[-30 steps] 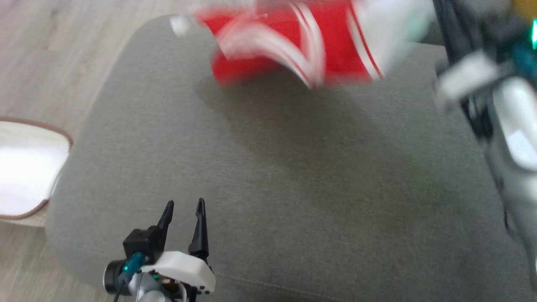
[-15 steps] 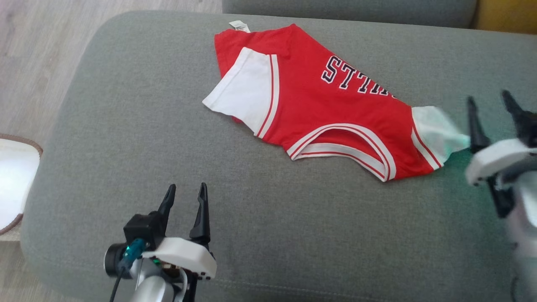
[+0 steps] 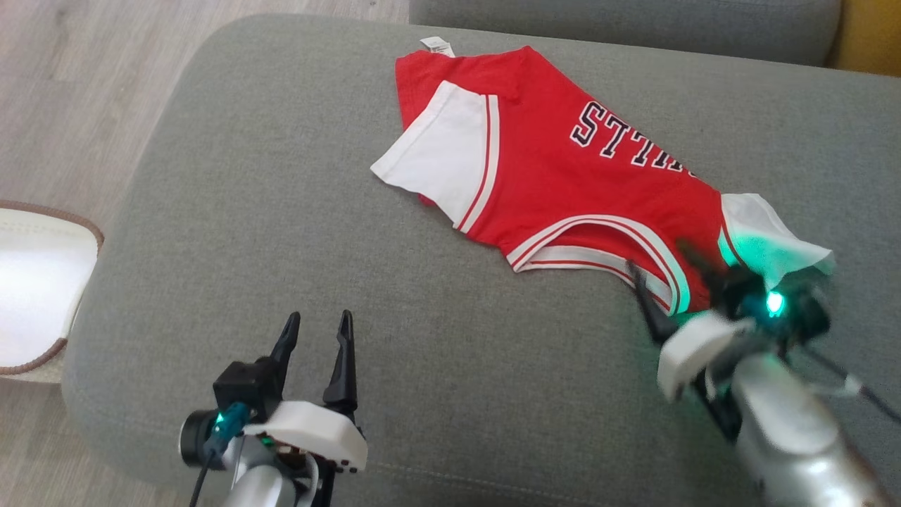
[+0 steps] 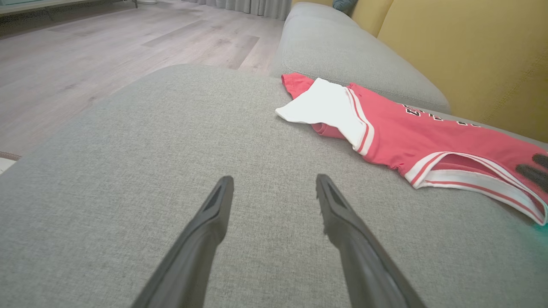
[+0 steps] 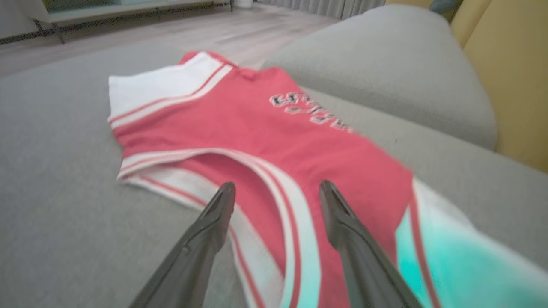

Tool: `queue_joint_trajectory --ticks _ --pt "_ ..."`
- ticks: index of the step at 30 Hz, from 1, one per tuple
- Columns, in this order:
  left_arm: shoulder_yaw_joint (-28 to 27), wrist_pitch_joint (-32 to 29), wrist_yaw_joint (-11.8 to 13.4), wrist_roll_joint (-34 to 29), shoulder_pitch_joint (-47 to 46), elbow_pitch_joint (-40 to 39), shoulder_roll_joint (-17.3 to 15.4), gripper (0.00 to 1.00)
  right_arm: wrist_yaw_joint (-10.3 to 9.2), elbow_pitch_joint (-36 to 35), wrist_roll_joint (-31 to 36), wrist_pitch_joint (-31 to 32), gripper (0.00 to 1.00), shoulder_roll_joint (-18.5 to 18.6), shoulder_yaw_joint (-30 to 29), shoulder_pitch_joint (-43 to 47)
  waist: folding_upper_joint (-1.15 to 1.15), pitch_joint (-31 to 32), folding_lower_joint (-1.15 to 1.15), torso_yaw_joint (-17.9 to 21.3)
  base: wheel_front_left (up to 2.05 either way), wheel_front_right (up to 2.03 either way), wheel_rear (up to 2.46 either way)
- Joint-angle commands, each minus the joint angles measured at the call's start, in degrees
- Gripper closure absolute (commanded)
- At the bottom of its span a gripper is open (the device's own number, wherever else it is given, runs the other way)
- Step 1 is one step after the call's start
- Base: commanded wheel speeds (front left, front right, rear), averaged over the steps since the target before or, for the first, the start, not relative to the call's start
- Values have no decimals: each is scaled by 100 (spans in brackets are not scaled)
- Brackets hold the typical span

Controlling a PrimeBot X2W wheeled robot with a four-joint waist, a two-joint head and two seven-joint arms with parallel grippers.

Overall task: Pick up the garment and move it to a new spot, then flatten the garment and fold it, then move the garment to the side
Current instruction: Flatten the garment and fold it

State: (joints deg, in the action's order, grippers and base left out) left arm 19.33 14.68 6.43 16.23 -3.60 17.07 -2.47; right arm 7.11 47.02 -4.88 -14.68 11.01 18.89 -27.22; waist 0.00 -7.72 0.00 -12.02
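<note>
A red garment point(image 3: 563, 176) with white sleeves and dark lettering lies spread on the grey sofa cushion point(image 3: 281, 211), collar toward me. My right gripper point(image 3: 660, 259) is open at the collar's right end, its fingers over the white-striped neckline, holding nothing. The right wrist view shows the right gripper point(image 5: 277, 185) with the garment point(image 5: 257, 128) just beyond its tips. My left gripper point(image 3: 317, 327) is open and empty over bare cushion near the front edge, well left of the garment. In the left wrist view, the left gripper point(image 4: 275, 179) has the garment point(image 4: 406, 132) ahead on its right.
A white, brown-rimmed basket point(image 3: 35, 282) sits on the wooden floor point(image 3: 84, 84) to the left of the cushion. A second grey cushion point(image 3: 619, 28) and a yellow backrest point(image 3: 873, 35) lie behind the garment.
The garment, blurred in the air a second ago, now lies on the cushion. My right gripper has opened, let go and moved left to the collar. The head view has shifted.
</note>
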Motion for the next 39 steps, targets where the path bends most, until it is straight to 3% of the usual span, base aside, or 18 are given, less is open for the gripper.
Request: queue_joint_trajectory --ticks 1,13,14,15,16,21,29,30,31,32,39 --pt "-191 32 21 40 -74 -145 -41 0 37 -67 -71 -31 0 -21 178 93 0 10 0 -8 0 0 0" --pt "-168 32 42 74 -77 -177 -41 0 37 531 -101 -6 0 227 390 302 0 -14 0 76 0 0 0" --pt "-156 32 41 77 -89 -179 -41 0 37 602 -81 20 9 229 384 260 0 -23 0 67 0 0 0" --pt "-147 32 39 82 -102 -181 -41 0 37 659 -66 25 60 232 365 209 0 -32 0 56 0 0 0" --pt "-138 32 36 86 -112 -187 -41 0 37 711 -60 25 100 237 348 155 0 -45 0 38 0 0 0" --pt "-140 32 15 69 -131 -189 -41 0 37 814 9 4 100 578 23 -356 0 -130 0 -63 0 0 0" --pt "-112 32 -35 42 -167 -162 -41 0 37 1200 763 81 100 1836 -712 -1435 0 -221 0 -320 0 0 0" --pt "-107 32 -35 38 -171 -160 -41 0 37 1267 832 134 73 1894 -810 -1526 0 -227 0 -342 0 0 0" --pt "-102 32 -36 36 -173 -154 -41 0 37 1340 886 203 17 1925 -913 -1603 0 -230 0 -361 0 0 0" --pt "-97 32 -37 34 -173 -147 -41 0 37 1423 934 299 0 1938 -1020 -1670 0 -230 0 -375 0 0 0" --pt "-114 32 -33 25 -126 -120 -41 0 37 1484 1261 321 0 1781 -1806 -1866 0 -162 0 -377 0 0 0"
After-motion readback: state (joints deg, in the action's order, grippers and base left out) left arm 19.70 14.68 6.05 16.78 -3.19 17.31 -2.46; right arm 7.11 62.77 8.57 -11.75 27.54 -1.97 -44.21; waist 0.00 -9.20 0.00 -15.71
